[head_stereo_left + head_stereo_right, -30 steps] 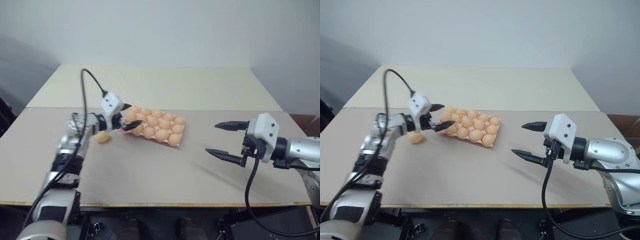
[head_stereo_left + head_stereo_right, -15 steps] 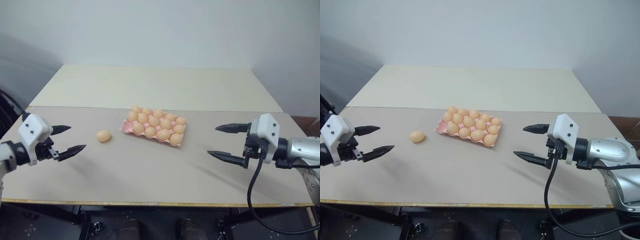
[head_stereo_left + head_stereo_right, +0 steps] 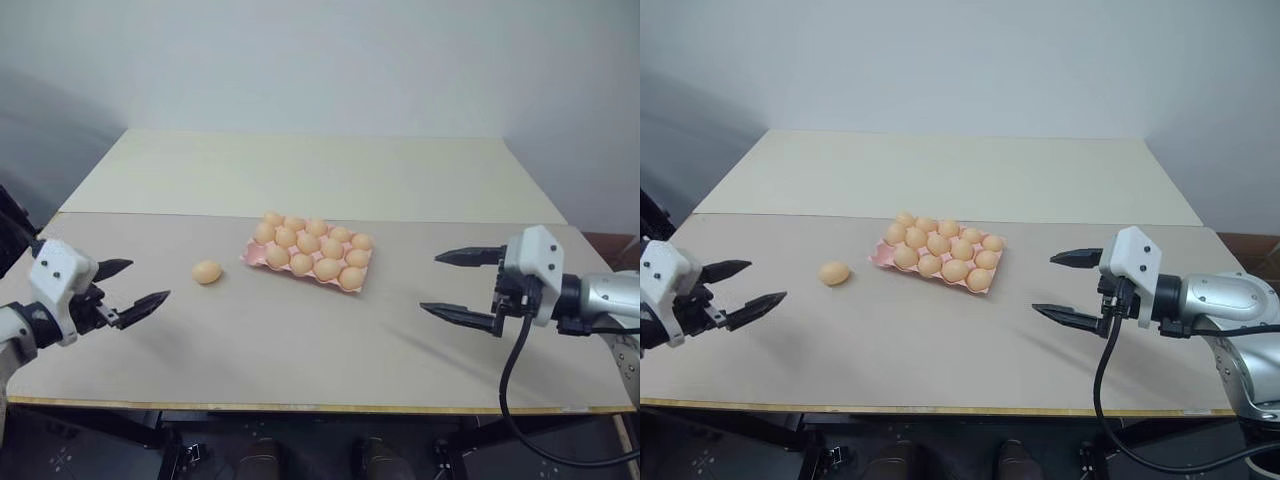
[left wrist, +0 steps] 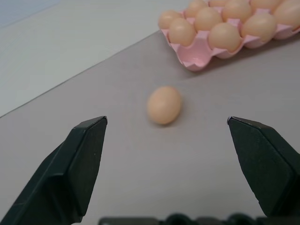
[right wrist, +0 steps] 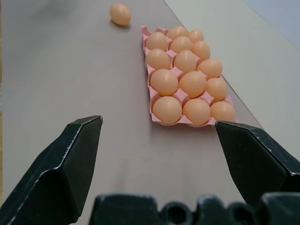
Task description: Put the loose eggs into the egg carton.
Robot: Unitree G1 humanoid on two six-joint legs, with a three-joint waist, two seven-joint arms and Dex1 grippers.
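One egg [image 3: 207,271] lies loose on the table [image 3: 300,340], just left of the carton [image 3: 310,252] and apart from it. The carton appears nearly full; a free cup cannot be made out from here. Left tool [image 3: 135,287] hovers empty, jaws wide apart, near the egg and aimed toward it. Right tool [image 3: 465,285] also stands wide open and empty, well right of the carton.

Procedure: use the left tool. Centre the egg between the fingers, approach low, close gently across its narrow axis. A smooth oval shell may roll or slip; avoid nudging it first. Lift clear of seated eggs before lowering into the vacant cup.
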